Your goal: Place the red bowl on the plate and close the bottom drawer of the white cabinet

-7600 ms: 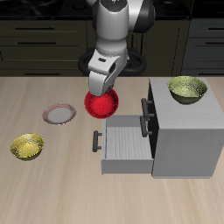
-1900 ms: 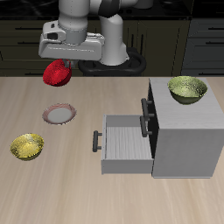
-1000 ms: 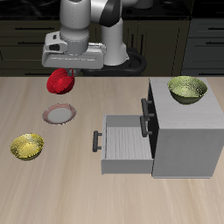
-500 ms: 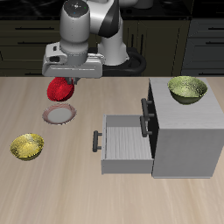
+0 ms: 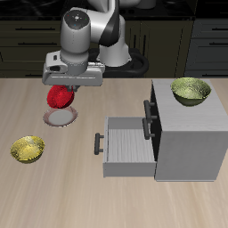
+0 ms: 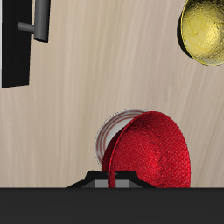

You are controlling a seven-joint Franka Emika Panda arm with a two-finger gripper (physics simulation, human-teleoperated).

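Pinching one red bowl (image 5: 60, 96) above one plate (image 5: 61, 117), gripper (image 5: 64, 86), two yellow-green bowls (image 5: 28, 149), bottom drawer (image 5: 129, 147) open.

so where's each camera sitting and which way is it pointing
Exterior view: sits in front of and above the table, facing the robot's base at the back; it shows the arm, the red bowl held over the plate, and the white cabinet with its bottom drawer pulled out.
Wrist view: rides on the end effector, looking down at the tabletop; only the end effector's dark edge and the gripper's fingers show.
Shared: the red bowl, the plate, a yellow-green bowl and the drawer's handle.
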